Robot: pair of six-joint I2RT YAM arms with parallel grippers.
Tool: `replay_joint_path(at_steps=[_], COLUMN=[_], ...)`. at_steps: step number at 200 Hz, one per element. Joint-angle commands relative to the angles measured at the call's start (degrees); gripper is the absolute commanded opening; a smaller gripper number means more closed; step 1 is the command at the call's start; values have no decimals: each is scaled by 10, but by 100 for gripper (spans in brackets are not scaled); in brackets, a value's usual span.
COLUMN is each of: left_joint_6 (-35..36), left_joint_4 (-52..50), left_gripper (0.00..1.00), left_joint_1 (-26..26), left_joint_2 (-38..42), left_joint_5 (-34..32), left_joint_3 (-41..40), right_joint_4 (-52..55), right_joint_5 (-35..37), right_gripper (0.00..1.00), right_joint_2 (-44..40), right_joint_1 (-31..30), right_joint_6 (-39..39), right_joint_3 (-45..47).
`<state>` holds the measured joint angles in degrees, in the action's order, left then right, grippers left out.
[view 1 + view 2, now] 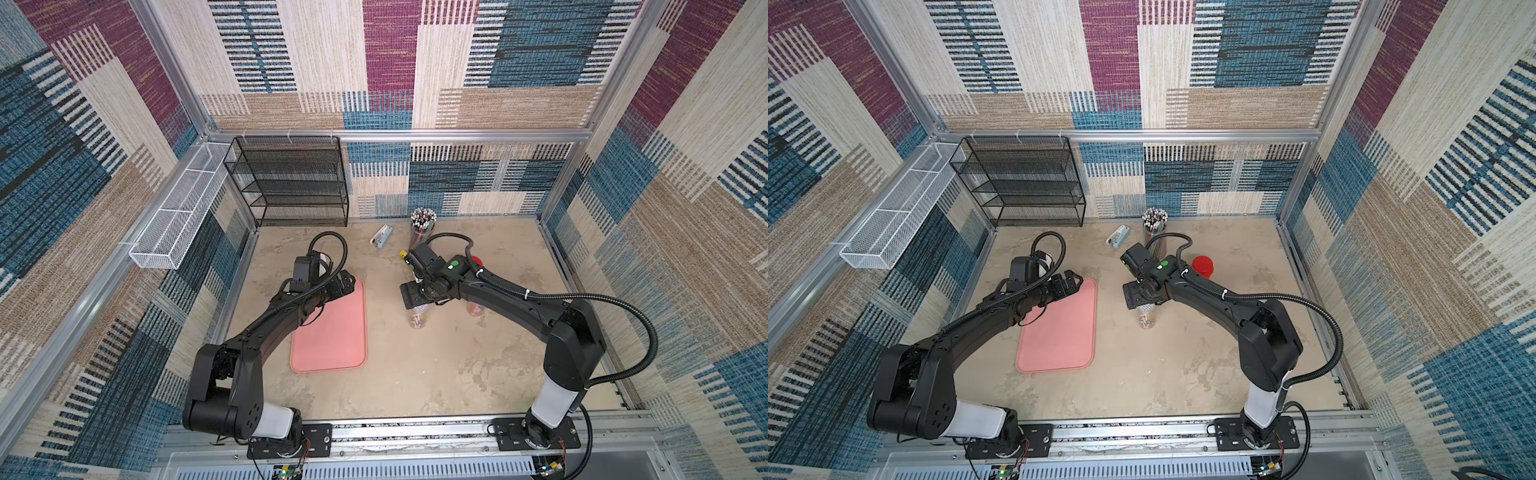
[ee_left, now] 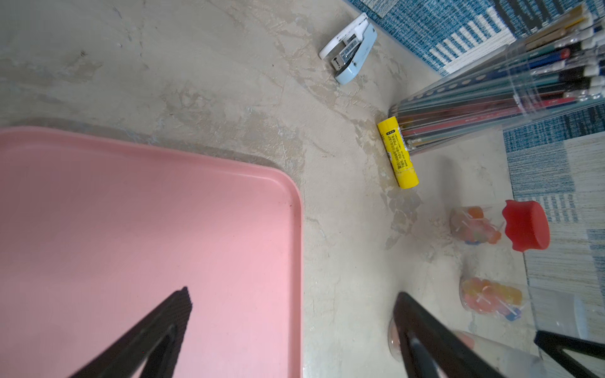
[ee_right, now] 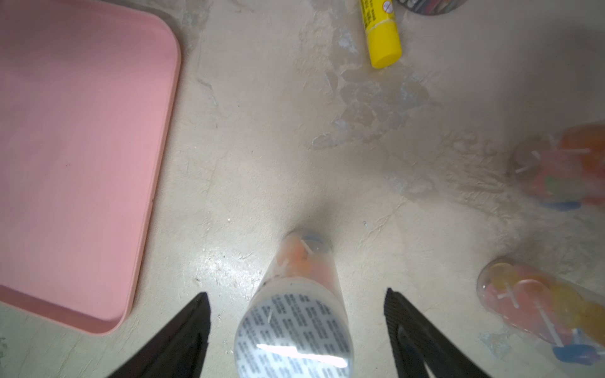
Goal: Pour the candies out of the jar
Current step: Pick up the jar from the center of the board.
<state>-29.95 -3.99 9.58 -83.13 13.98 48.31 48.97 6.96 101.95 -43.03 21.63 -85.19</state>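
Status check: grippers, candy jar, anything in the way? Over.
Left gripper open over pink tray corner. Right gripper open, straddling upright jar, no grip yet. Candies inside, top looks capped. Two other candy jars nearby.

left end effector (image 2: 293,292) spread wide — right end effector (image 3: 296,292) likewise
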Motion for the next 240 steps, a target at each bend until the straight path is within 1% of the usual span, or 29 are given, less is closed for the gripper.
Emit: replay_joint_path(at_steps=[1,29,73,92,114,119,125,129,147,162,176,198,204,211,222,239,240], left_joint_6=[6,9,12,8,2,3,8,12,20,51,84,138,152,167,197,265,270], left_joint_4=[-18,-15,-50,-61,-72,-72,-60,-52,-24,-28,-30,-35,-40,-46,-45,-32,-30], left_gripper=[100,100,100,100,100,99,93,92,92,92,93,93,93,93,93,92,92], left_joint_1=[-1,-1,0,0,0,0,0,0,0,3,4,6,7,10,20,44,46], left_joint_2=[-6,6,23,22,22,24,29,34,48,45,44,44,44,45,49,57,58], left_joint_5=[17,12,-47,-59,-67,-66,-55,-46,-20,2,37,112,131,152,165,187,197], left_joint_3=[6,-9,-6,-5,-3,-4,-8,-12,-15,17,45,92,104,117,126,122,121], right_joint_4=[2,-4,-12,-18,-22,-22,-24,-25,-30,-30,-31,-13,-1,16,46,86,88], right_joint_5=[15,32,29,34,31,31,31,30,14,-23,-73,-158,-178,-195,-210,-238,-239], right_gripper=[83,79,68,63,52,49,46,45,44,43,40,40,40,40,41,41,41], right_joint_2=[11,9,5,3,0,-3,-8,-11,-26,-34,-39,-40,-37,-32,-24,-8,-7], right_joint_1=[-9,-15,-20,-21,-21,-22,-21,-21,-14,8,35,85,95,107,120,137,138], right_joint_6=[22,44,59,61,63,63,61,58,35,3,-39,-113,-132,-154,-182,-216,-217], right_joint_3=[-3,6,25,30,28,26,24,23,9,-9,-27,-62,-90,-112,-147,-198,-201])
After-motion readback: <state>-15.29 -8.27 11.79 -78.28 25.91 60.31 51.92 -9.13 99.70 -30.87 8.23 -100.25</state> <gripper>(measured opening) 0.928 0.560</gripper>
